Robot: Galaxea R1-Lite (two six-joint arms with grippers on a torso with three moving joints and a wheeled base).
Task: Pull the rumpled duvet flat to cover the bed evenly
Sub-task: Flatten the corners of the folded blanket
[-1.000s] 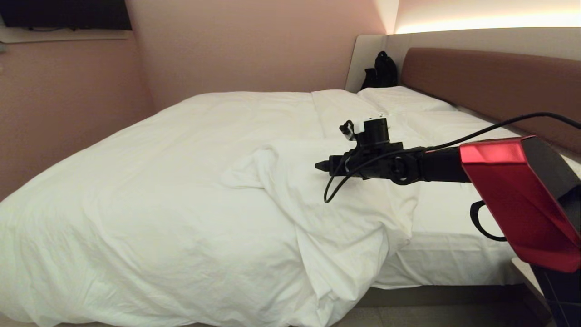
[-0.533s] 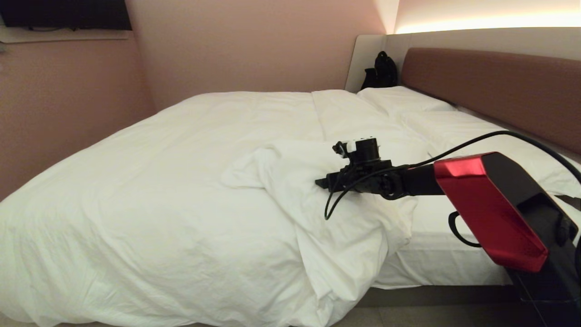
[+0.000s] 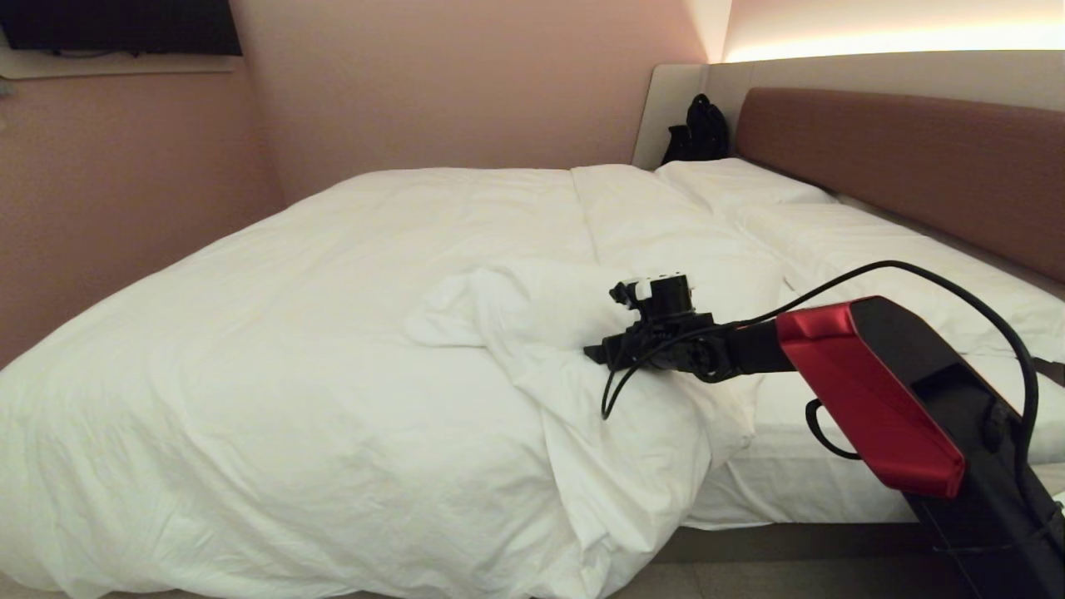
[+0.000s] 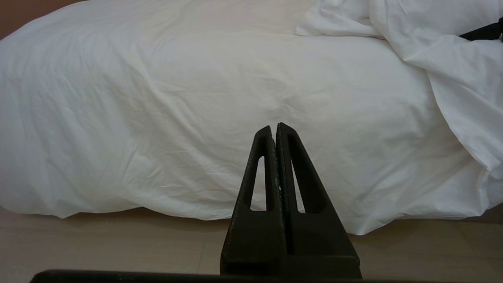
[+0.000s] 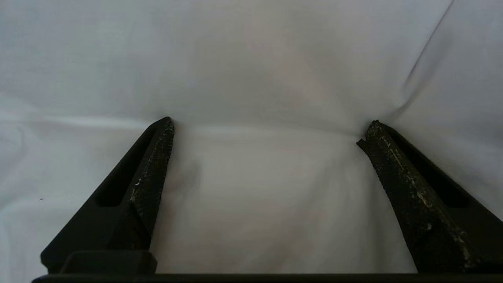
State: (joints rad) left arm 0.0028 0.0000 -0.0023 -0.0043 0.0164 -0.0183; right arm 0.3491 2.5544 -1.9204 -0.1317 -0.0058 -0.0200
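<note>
Your right tool (image 3: 595, 353): fingers spread wide, tips against folded-back corner of puffy white duvet (image 3: 333, 349). Left tool (image 4: 275, 129): fingers together, empty.

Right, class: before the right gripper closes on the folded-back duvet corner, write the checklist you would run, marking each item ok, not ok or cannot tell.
1. Right gripper open wide: ok.
2. Duvet cloth between its fingers: ok, white fabric fills the gap.
3. Fingers only on the duvet, not the sheet: cannot tell.
4. Left gripper shut and clear of the fold: ok, low by the bed's side.
5. Duvet evenly covering the bed: not ok, corner folded back, mattress bare.
</note>
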